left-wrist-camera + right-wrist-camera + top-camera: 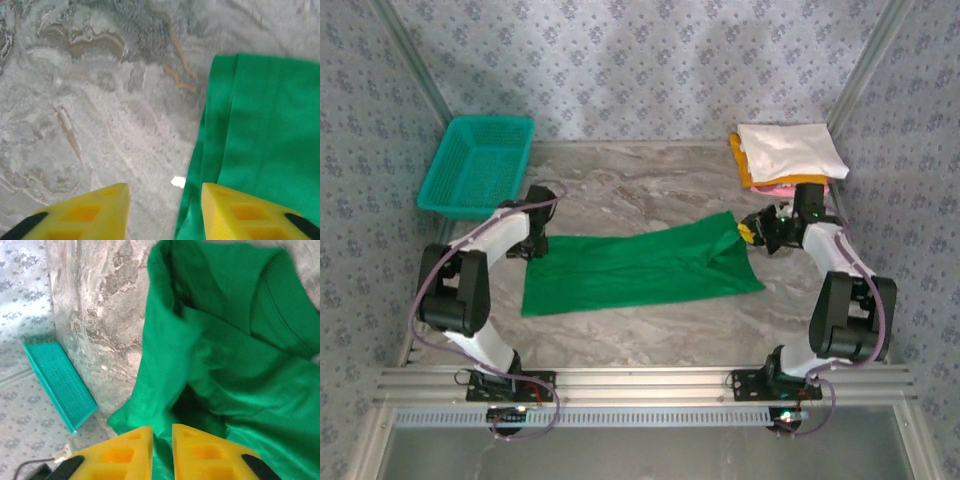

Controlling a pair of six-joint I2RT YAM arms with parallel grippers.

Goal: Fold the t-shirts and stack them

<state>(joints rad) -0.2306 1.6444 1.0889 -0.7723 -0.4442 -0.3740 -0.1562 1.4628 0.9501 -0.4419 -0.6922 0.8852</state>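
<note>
A bright green t-shirt (pixel 640 268) lies folded lengthways across the middle of the marble table. My right gripper (pixel 748 232) is slightly open above the green t-shirt (pixel 225 365) at its right end, with bunched cloth beneath the yellow fingers (pixel 197 447). At the shirt's left end my left gripper (pixel 537 243) stands open just above the table, the shirt's edge (pixel 260 145) lying by its right finger (pixel 245 212). At the back right a white folded shirt (pixel 790 148) tops a stack over an orange-yellow one (pixel 744 165) and a pink one (pixel 775 187).
A teal mesh basket (pixel 478 165) stands at the back left, also in the right wrist view (pixel 57 385). Patterned walls enclose the table on three sides. Bare marble (pixel 650 190) lies behind and in front of the green shirt.
</note>
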